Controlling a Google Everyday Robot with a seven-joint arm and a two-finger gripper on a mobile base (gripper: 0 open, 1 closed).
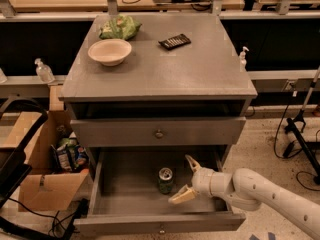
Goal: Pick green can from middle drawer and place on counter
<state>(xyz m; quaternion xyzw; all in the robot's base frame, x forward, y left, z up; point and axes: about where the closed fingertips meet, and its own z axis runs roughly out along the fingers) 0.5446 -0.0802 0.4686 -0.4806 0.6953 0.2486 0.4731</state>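
Low in the pulled-out middle drawer, reaching for the green can standing upright mid-floor, with the end effector just right of it, fingers spread wide and not yet around it: approach step, by the look of it. Next, likely: slide left to straddle the can, pinch, lift clear of the drawer walls and past the shut upper drawer front, then up onto the worktop. Up there, mind the bowl, green snack bag and dark flat object toward the back, plus a pump bottle by the right edge; better to set down toward the bare front
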